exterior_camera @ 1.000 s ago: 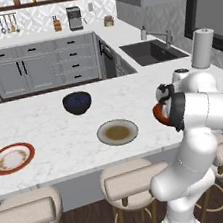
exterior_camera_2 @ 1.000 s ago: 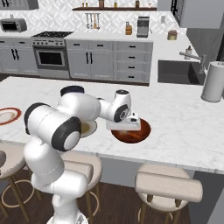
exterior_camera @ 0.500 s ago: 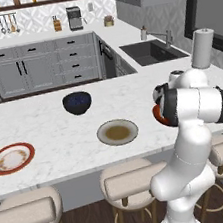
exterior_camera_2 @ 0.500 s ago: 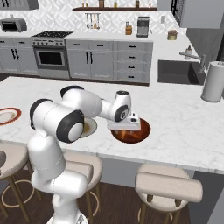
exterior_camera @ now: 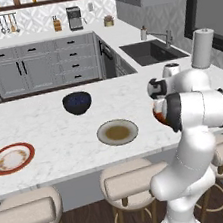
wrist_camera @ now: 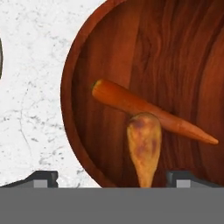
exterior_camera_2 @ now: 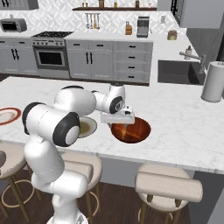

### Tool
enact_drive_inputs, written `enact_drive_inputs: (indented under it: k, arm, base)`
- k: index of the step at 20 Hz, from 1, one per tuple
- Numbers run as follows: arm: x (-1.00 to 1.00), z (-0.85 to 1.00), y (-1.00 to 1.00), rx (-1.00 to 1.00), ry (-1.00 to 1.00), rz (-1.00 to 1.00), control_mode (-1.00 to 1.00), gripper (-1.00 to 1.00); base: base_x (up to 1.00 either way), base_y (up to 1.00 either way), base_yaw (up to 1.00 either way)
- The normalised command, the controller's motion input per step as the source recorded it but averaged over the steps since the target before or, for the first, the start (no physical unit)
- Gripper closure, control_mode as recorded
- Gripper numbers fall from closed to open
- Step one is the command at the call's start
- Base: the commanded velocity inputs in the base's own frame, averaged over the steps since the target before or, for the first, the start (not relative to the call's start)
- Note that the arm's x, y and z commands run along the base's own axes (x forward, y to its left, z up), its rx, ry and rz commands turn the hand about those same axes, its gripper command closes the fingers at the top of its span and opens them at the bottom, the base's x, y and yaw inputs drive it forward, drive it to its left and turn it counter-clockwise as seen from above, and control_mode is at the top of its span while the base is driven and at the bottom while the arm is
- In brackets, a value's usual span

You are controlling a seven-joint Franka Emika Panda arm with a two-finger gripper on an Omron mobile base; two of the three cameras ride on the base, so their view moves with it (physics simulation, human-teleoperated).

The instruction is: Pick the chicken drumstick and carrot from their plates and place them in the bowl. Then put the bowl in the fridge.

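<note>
While the white marbled desk [exterior_camera_2: 183,127] stretches across both base views, the red-orange bowl [exterior_camera_2: 136,130] sits near its front edge, just right of the grey-rimmed plate [exterior_camera: 117,132] as the right base view shows it. That plate has an olive-brown centre and carries nothing. Well apart from it, toward the far left end of the desk, lies the red-rimmed plate [exterior_camera: 11,158], also bare. A dark blue bowl [exterior_camera: 77,102] stands farther back on the desk, behind the grey-rimmed plate.

Over the red-orange bowl hangs the hand [exterior_camera_2: 118,119], low above the near rim, its fingers [wrist_camera: 42,178] spread wide and standing apart at the two sides of the hand view. Between them is nothing pinched; the hand touches neither the bowl nor its contents as far as can be seen.

Inside the bowl the carrot [wrist_camera: 148,110] lies slantwise on the dark wooden-looking floor, thick end toward the rim, thin tip toward the middle. Across it, touching it, rests the chicken drumstick [wrist_camera: 143,142], its rounded golden-brown end over the carrot and its narrow end pointing toward the hand.
</note>
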Motion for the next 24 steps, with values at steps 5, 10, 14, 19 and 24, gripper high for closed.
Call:
enact_drive_inputs:
  k: [5,10,14,19,24]
  arm:
    - [-0.14,-0.03,0.59,0.0,0.0,0.0,-1.0,-1.0]
    - [-0.01,-0.21,0.08,-0.03,0.0,0.01,-1.0,-1.0]
    - [0.08,-0.71,-0.09,-0.09,-0.04,0.07,-1.0,-1.0]
    - [0.09,-0.44,-0.01,-0.05,-0.02,0.08,-1.0,-1.0]
    - [0.29,-0.28,-0.13,-0.03,-0.03,0.08,-1.0,-1.0]
  base:
    - [0.0,0.0,0.0]
    - [0.0,0.0,0.0]
    - [0.0,0.0,0.0]
    - [0.0,0.0,0.0]
    - [0.0,0.0,0.0]
